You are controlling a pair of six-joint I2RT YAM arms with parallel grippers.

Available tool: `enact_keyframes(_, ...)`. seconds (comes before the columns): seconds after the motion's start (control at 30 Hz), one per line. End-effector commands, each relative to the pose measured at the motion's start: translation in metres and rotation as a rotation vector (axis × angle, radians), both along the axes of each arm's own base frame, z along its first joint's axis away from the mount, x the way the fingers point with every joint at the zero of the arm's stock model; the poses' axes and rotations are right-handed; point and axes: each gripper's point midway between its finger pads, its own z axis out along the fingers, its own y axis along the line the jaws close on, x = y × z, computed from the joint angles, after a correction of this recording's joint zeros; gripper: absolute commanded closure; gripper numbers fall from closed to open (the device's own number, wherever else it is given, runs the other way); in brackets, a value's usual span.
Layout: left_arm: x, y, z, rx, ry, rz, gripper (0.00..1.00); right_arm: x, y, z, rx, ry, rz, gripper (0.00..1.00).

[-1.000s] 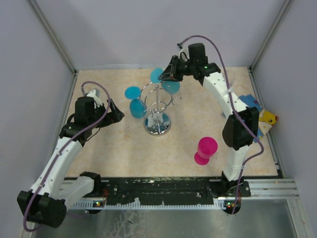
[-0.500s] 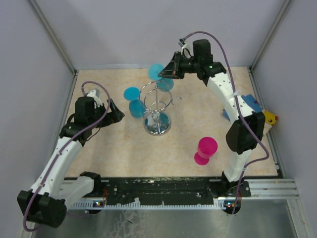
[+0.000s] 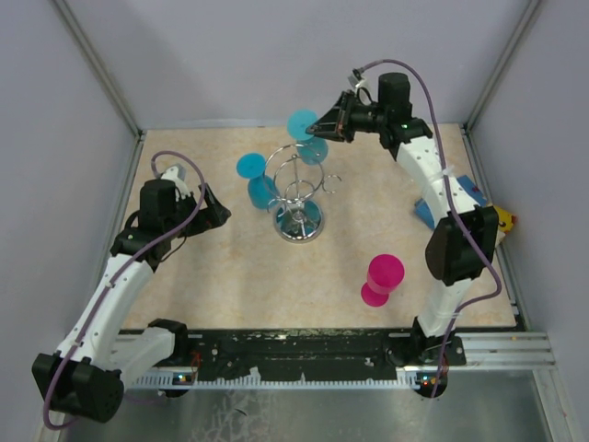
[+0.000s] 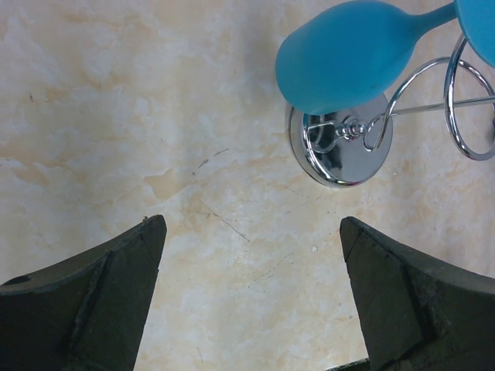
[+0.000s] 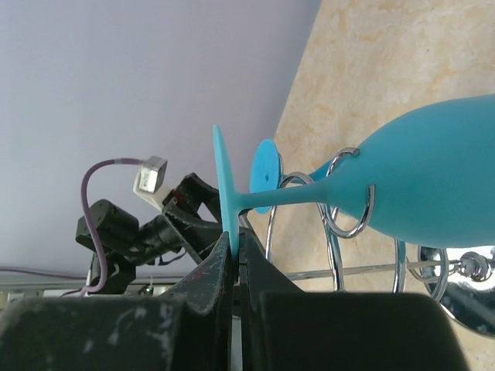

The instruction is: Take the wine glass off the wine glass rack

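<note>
Right arm (image 3: 425, 170) is out over the back of the counter (image 3: 202, 276), jaws clenched flat on the foot disc of the blue wine glass (image 5: 421, 174). The grip makes sense, since the foot is the only part sticking out past the wire. The glass hangs upside down, bowl toward the counter, with its neck threaded through one curled loop (image 5: 372, 202). So it's not off yet; my read is it has to slide out sideways until the loop's gap frees the stem. Can't really tell from either view whether the bowl rests on the wire or hangs just clear. Left arm (image 3: 124, 276): jaws released, wide apart, holding nothing, hovering over bare counter just beside the rack's round base (image 4: 340, 158). It looks staged to pin that base if the rack gets dragged. A second blue glass (image 3: 258, 180) hangs on the left-side loop, so a jerky pull could rock the rack and shake it loose. A pink glass (image 3: 379, 279) stands on the near counter, well apart and out of the way.
</note>
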Motion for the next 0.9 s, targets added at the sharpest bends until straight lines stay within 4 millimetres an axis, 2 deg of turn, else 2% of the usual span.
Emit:
enact_keyframes(0.0, 0.002, 0.002, 0.004, 0.004, -0.010, 0.004, 0.01, -0.019, 0.000, 0.062, 0.099, -0.205, 0.060, 1.00)
enact_keyframes(0.57, 0.001, 0.006, 0.008, 0.024, -0.017, 0.012, 0.00, 0.039, 0.013, 0.001, 0.074, -0.074, 0.022, 1.00)
enact_keyframes(0.7, 0.001, 0.007, 0.007, 0.030, -0.015, 0.014, 0.00, 0.051, 0.013, -0.007, 0.078, -0.048, 0.009, 1.00)
enact_keyframes(0.87, 0.001, 0.008, 0.007, 0.035, -0.017, 0.013, 0.00, 0.068, 0.008, -0.005, 0.101, -0.043, -0.017, 1.00)
